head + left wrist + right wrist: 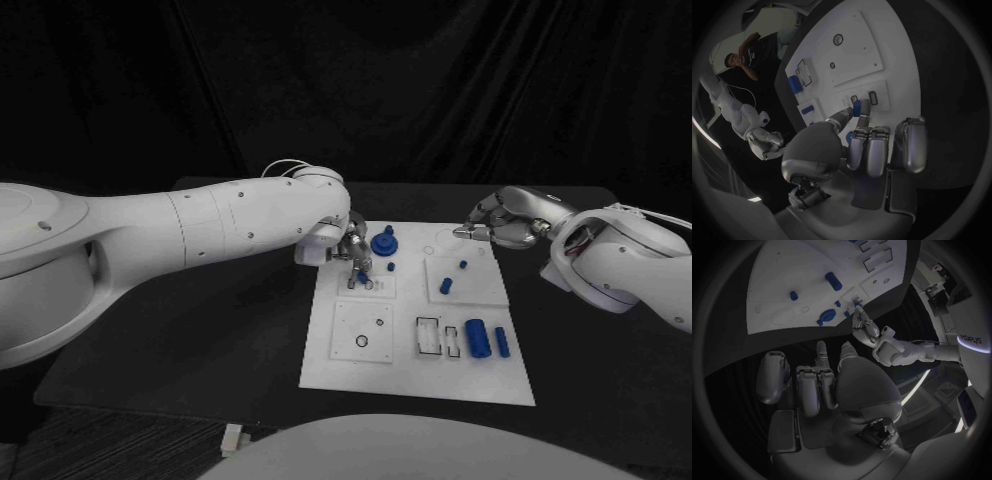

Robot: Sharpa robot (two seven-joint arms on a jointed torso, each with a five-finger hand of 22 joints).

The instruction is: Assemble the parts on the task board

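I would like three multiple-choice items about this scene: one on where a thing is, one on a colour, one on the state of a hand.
1. Where is the left hand?
A. over the board's far left part
B. off the table
C. over the board's near right corner

2. What colour is the small part at the left hand's fingertips?
A. red
B. blue
C. yellow

3. What does the right hand hold?
A. a blue cylinder
B. the board
C. nothing

Answers: 1 A, the head view shows it above the task board at its far left. 2 B, the left wrist view shows a blue piece pinched there. 3 C, its fingers are curled and empty in the right wrist view.
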